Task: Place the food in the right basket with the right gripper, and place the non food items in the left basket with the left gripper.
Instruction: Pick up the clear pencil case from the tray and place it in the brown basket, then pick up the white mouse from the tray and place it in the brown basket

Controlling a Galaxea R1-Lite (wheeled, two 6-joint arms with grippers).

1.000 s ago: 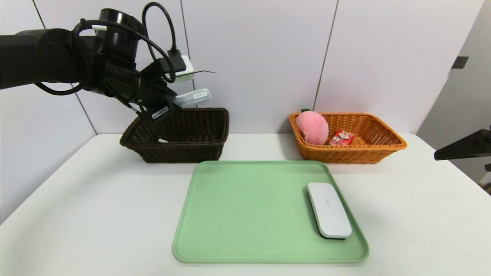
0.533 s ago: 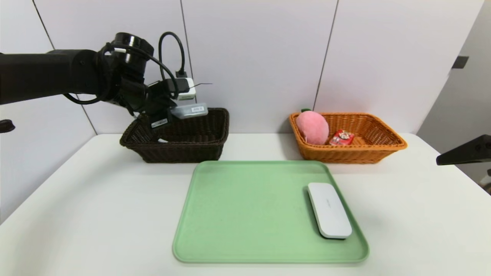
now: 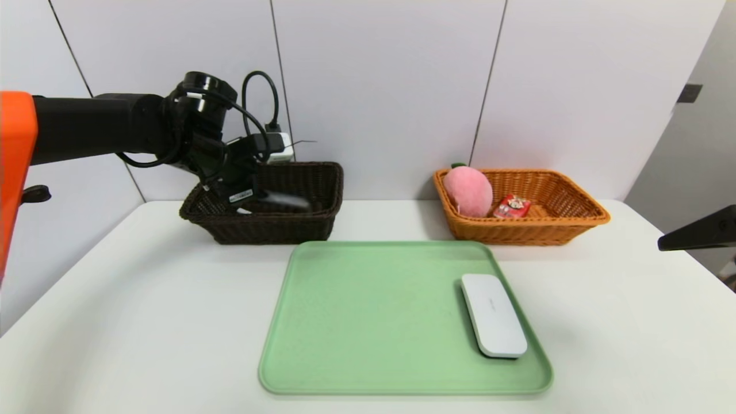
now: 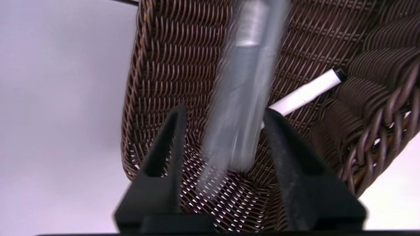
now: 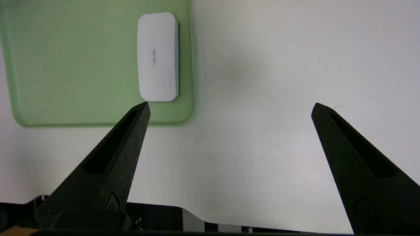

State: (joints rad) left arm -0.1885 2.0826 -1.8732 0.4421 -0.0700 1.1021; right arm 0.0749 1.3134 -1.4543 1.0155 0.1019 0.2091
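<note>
The step in hand is judged to be the drop of the grey case point(image 4: 244, 98) into the dark basket point(image 3: 322, 221) by the left pincer point(image 4: 226, 114). In the left wrist view the case is seen as a blurred streak between the two fingers, with a gap visible on one side of it, so it appears to be let go and falling; the jaws are parted and nothing is pinched. In the head view the same blurred shape point(image 3: 284, 199) is seen just inside the dark basket, below the left pincer point(image 3: 253, 192), which is held over the basket's near left part. A white marker point(image 4: 306, 93) is already lying against the woven wall inside that basket.

The right pincer point(image 5: 229, 109) is held spread wide and empty above the bare counter point(image 5: 279, 65), parked beside the green tray point(image 5: 65, 82). The orange basket point(image 3: 575, 221) holds the pink peach point(image 3: 468, 191) and the small red carton point(image 3: 512, 206), so the food part seems finished.

One thing is left out: the white oblong case point(image 3: 493, 313), lying flat near the right edge of the tray point(image 3: 374, 316). The next move calls for the left arm to be lifted clear of the dark basket's rim and carried across the tray to that case. A wide opening is likely needed, and the case's smooth, low, rounded shape may be awkward to grip.
</note>
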